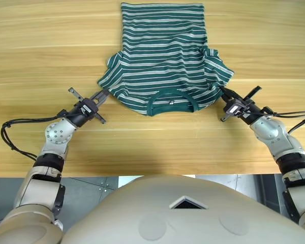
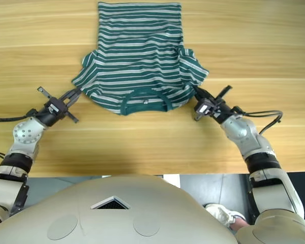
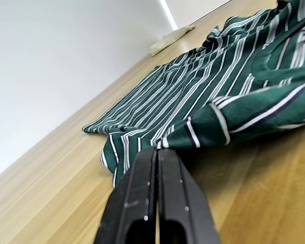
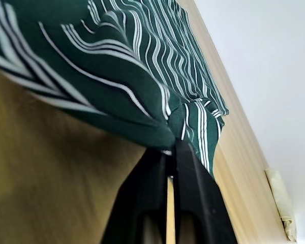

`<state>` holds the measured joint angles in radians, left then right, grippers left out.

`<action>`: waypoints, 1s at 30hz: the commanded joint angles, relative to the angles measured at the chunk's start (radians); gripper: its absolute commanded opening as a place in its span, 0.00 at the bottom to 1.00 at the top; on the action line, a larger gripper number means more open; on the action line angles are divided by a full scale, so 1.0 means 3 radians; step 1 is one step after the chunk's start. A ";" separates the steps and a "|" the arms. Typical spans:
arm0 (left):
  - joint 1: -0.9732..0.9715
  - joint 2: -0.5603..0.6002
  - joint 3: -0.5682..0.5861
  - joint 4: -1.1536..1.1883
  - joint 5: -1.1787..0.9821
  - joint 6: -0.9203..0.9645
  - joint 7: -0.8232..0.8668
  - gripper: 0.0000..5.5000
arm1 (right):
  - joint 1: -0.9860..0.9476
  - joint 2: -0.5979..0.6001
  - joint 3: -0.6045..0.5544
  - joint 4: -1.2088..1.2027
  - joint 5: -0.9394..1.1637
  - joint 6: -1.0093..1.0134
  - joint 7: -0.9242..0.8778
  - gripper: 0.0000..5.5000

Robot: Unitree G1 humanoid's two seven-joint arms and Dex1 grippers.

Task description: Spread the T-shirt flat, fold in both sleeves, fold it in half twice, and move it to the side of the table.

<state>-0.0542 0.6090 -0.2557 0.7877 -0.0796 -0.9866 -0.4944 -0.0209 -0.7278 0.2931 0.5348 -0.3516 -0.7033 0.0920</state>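
Observation:
A green T-shirt (image 1: 162,51) with white stripes lies on the wooden table (image 1: 35,56), collar toward me and hem at the far side. Both sleeves stick out to the sides of the body. My left gripper (image 1: 104,93) sits at the shirt's near left shoulder corner, shut on the fabric edge (image 3: 193,134). My right gripper (image 1: 221,90) is at the near right shoulder corner, shut on a fold of the cloth (image 4: 142,122). Both pinched corners rest low, at or just above the tabletop.
Bare wood stretches left and right of the shirt and between the collar and the table's front edge (image 1: 142,175). A small pale object (image 3: 173,38) lies far off along the table by the wall. Black cables (image 1: 10,134) loop beside each forearm.

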 commanded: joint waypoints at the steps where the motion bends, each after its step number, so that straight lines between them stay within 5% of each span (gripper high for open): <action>1: 0.0276 -0.0042 -0.0049 0.0118 0.0354 0.0332 0.0042 0.09 | 0.0301 -0.0075 -0.0121 -0.0217 -0.0039 0.0168 0.0084 0.06; 11: 0.0758 -0.0079 0.0048 -0.0366 0.0264 0.0347 0.0029 0.39 | 0.0751 -0.0167 -0.0321 -0.0782 0.0091 0.0144 0.0443 0.33; 18: 0.1252 0.0131 0.0384 -0.1962 -0.1259 0.0309 -0.0540 0.39 | 0.0796 -0.0020 -0.0367 -0.1665 0.0466 -0.0017 0.0703 0.33; 26: 0.0693 -0.0518 0.0460 -0.1992 -0.1086 0.0626 -0.0398 0.39 | -0.0903 0.0765 0.0518 -0.0565 -0.1602 0.0525 0.0083 0.33; 30: 0.0439 -0.0780 0.0556 -0.1596 -0.0526 0.0571 -0.0095 0.39 | -0.1230 0.1025 0.1088 0.0090 -0.2224 0.0591 -0.0261 0.33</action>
<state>0.1055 0.3958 -0.1019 0.2620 -0.3118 -0.8157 -0.5512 -0.3790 -0.4295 0.5541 0.4987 -0.9557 -0.5238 0.0264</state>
